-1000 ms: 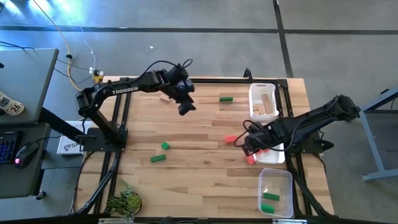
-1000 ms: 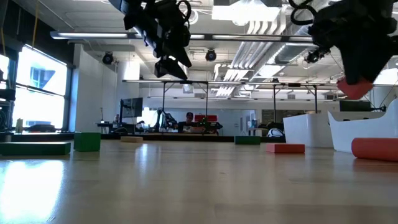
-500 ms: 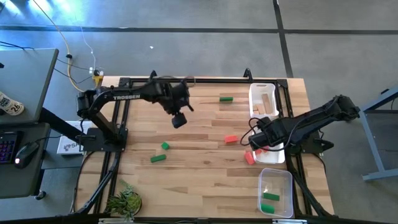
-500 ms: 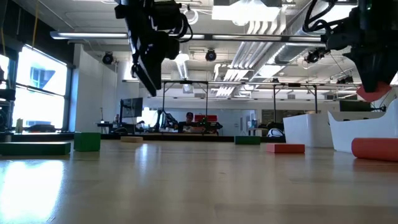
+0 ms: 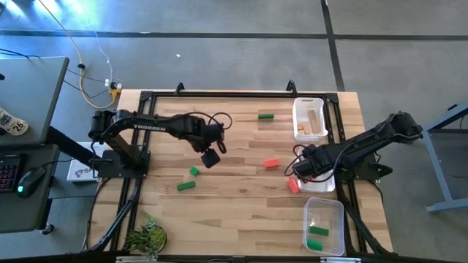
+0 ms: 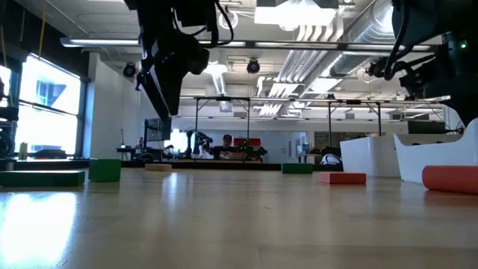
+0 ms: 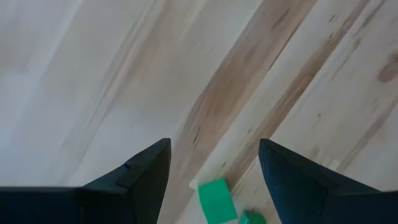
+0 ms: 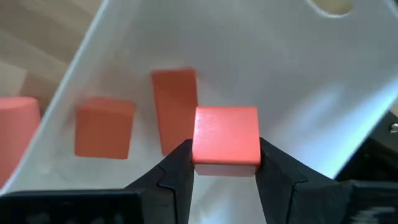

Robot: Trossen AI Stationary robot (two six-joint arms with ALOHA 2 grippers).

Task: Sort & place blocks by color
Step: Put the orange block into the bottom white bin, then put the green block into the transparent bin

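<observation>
My right gripper [image 8: 225, 155] is shut on a red cube [image 8: 227, 134] and hovers over a white tray [image 8: 298, 81] holding two red blocks [image 8: 104, 127] [image 8: 175, 109]; in the high view it is at the table's right [image 5: 304, 169]. My left gripper [image 7: 214, 149] is open and points down above bare wood, just far-right of a green cube [image 7: 216, 199] [image 5: 194, 172]. A green bar [image 5: 186, 185] lies flat beside that cube. Another green bar [image 5: 265, 116], a red block [image 5: 272, 164] and a red cylinder [image 5: 294, 185] rest on the table. My right gripper pinches the red cube by two opposite side faces [image 8: 200, 140] between its two fingers. The cube is lifted clear above the white tray's floor and sits level in the hold.
A white tray with tan blocks [image 5: 310, 117] stands at the far right. A clear tray with green blocks [image 5: 324, 225] sits at the near right corner. A small plant [image 5: 146, 235] stands at the near left edge. Open wood lies in the middle.
My left gripper has swung from the far middle of the table toward the near edge and down, nearing the green cube. My right gripper, still shut on the red cube, has carried it down and toward the right edge, over the white tray.
</observation>
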